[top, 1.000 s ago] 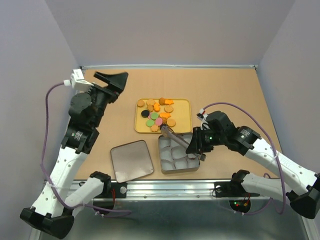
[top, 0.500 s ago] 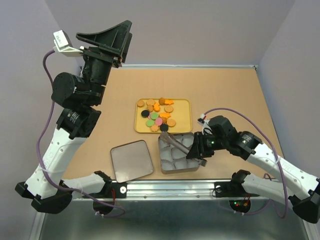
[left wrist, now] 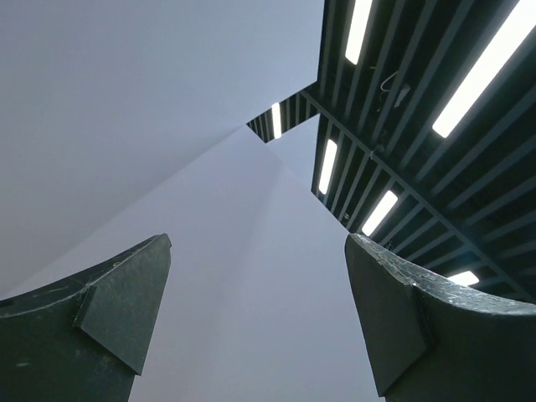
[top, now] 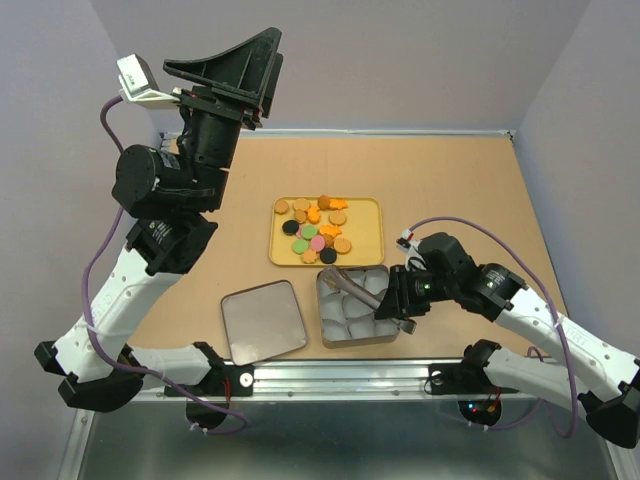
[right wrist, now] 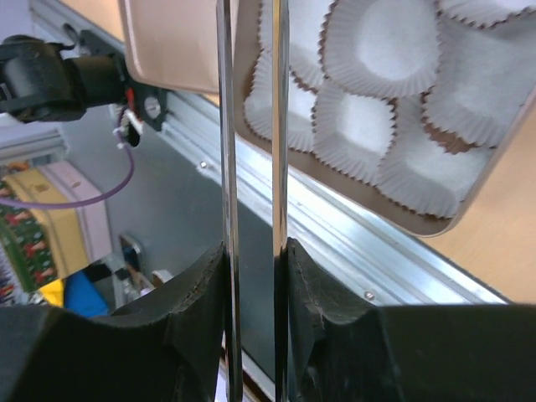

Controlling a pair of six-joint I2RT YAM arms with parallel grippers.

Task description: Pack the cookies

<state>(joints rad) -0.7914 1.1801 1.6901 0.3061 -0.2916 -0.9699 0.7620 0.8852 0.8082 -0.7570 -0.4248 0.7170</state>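
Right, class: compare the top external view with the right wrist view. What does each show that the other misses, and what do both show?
Only the top view shows the cookies piled on the yellow tray, with none visible in the tin. Only the right wrist view shows, close up, the right gripper pinching the tongs, with a narrow gap between the two blades. Both show the tin, its white paper cups, the tongs and the metal rail beside the tin.
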